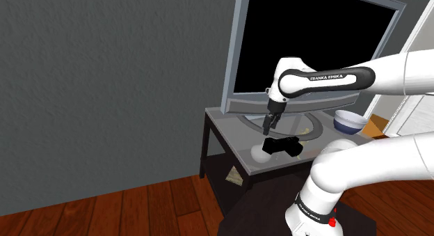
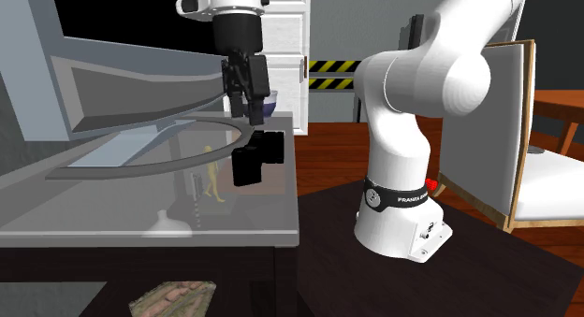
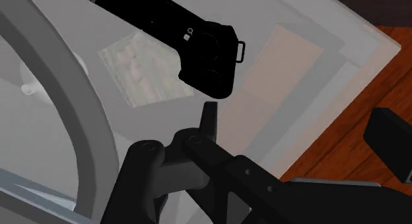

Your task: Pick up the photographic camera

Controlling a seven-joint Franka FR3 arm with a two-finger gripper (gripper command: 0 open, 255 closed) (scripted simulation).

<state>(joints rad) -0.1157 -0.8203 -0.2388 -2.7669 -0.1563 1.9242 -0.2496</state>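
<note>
The photographic camera (image 1: 284, 146) is a black box lying on the glass-topped table (image 1: 229, 128), near the edge that faces the arm's stand. In the second exterior view the camera (image 2: 255, 157) rests just below my black gripper (image 2: 249, 116). The gripper (image 1: 270, 131) hangs over the camera's end, a short gap above it, holding nothing. In the wrist view the fingers stand apart, and the camera (image 3: 200, 49) lies a little beyond them, untouched.
A large television (image 1: 313, 53) with a black screen stands on a curved grey foot (image 2: 140, 161) behind the camera. A small white object (image 1: 261, 156) sits beside the camera, and a blue bowl (image 1: 346, 120) sits further back. A wood-framed chair stands beyond the arm's base.
</note>
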